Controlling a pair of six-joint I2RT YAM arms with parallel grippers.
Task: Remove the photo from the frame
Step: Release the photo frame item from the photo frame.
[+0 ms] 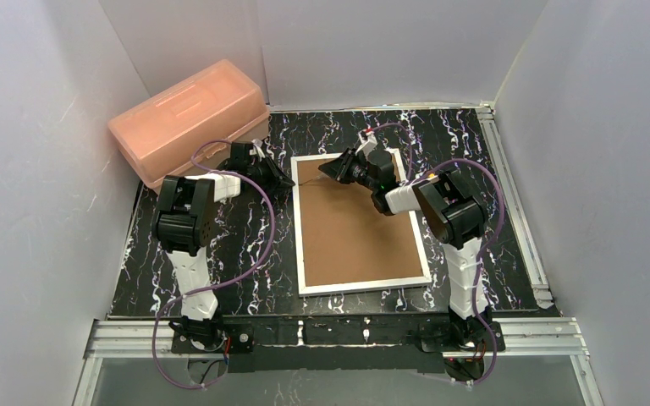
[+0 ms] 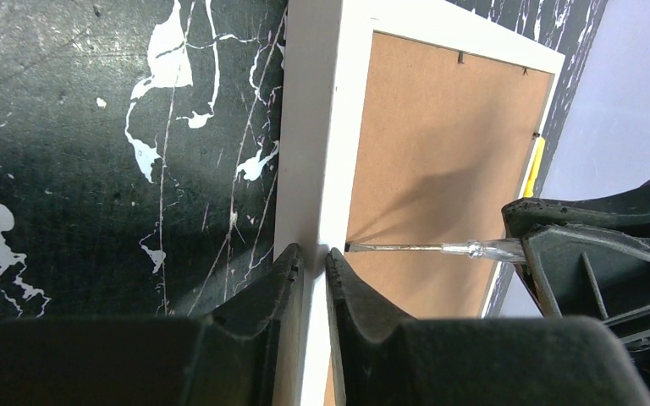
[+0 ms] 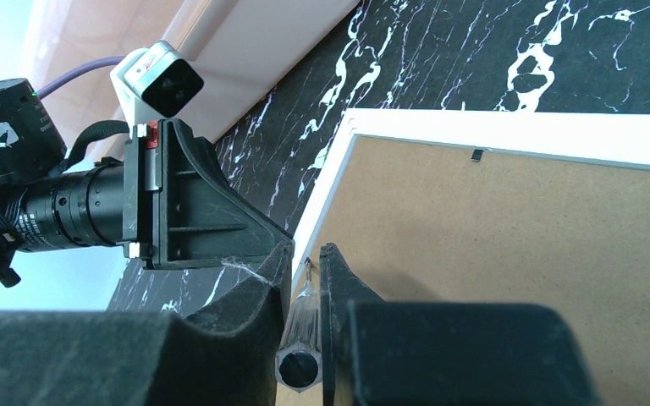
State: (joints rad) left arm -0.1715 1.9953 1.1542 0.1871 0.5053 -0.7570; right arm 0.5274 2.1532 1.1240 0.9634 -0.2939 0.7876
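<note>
Pinning: left gripper clenched on the frame, at its white left border.
Prying: right gripper grasping screwdriver, tip at backing board edge.
Frame: flat, back up, between the arms.
Photo: unseen, judged inside.
Remaining: backing off, photo out.

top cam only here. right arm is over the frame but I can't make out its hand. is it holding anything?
Observer: Yes. The right hand is shut on a clear-handled screwdriver.
Operator: Where's the tip?
Observer: At the seam where the backing board meets the left rail of the frame.
Operator: And the other arm?
Observer: The left hand pinches that same white rail, right beside the tip.
</note>
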